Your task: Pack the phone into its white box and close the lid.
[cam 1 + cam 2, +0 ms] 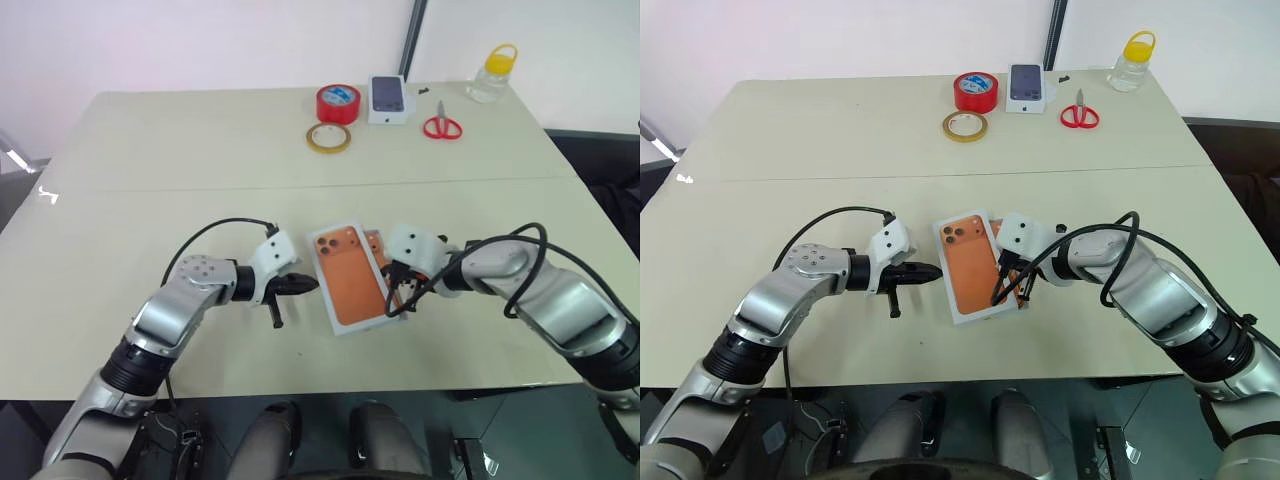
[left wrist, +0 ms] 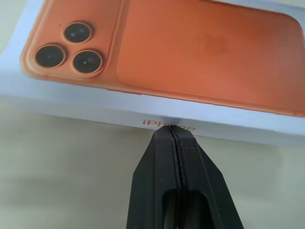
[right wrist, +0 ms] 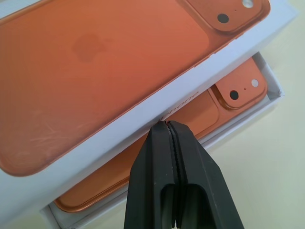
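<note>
The lid [image 1: 345,275], white with a life-size orange phone picture on top, lies skewed over the white box [image 3: 272,101] near the table's front edge. The phone [image 3: 195,112] rests inside the box, its camera corner and one long side peeking out from under the lid. My left gripper [image 1: 310,284] is shut, and its tip touches the lid's left side wall [image 2: 95,112]. My right gripper [image 3: 166,125] is shut too, with its tip against the lid's right side wall, above the uncovered strip of the phone.
At the table's far side stand a red tape roll [image 1: 338,103], a yellow tape ring [image 1: 329,138], a smaller white box with a dark phone picture [image 1: 389,98], red scissors [image 1: 441,126] and a jar with a yellow lid [image 1: 493,72].
</note>
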{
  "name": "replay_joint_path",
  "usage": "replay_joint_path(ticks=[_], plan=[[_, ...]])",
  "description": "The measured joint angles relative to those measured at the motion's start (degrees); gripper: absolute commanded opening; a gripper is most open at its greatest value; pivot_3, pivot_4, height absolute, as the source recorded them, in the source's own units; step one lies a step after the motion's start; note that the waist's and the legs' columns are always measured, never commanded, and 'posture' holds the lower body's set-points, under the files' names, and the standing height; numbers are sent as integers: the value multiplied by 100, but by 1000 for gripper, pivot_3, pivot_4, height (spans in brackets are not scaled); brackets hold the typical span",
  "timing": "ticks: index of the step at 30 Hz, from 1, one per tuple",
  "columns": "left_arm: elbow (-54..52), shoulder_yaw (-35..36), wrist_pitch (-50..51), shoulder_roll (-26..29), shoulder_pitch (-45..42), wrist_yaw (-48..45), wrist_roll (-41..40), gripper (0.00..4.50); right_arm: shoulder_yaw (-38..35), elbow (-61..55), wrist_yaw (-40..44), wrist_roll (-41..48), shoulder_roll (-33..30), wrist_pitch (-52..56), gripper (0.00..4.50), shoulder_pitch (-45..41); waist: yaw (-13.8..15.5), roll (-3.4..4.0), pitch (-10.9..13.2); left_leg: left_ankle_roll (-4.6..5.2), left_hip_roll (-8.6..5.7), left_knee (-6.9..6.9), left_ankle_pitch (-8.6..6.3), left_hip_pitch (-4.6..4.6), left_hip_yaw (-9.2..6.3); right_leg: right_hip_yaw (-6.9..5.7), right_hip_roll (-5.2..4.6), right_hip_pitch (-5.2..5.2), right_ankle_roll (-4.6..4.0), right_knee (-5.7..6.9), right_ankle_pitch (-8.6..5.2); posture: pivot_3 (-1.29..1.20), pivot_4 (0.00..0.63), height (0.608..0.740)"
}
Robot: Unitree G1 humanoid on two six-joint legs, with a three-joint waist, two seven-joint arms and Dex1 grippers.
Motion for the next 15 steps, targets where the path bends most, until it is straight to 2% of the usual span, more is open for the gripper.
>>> replay_joint_path(ticks=[15], plan=[[383, -102, 68, -624, -267, 226, 139, 0, -494, -2, 0, -110, -51, 287, 31, 178, 10, 0, 0, -2, -2, 11, 1, -1, 0, -1, -1, 4, 0, 1, 0, 0, 150, 740]])
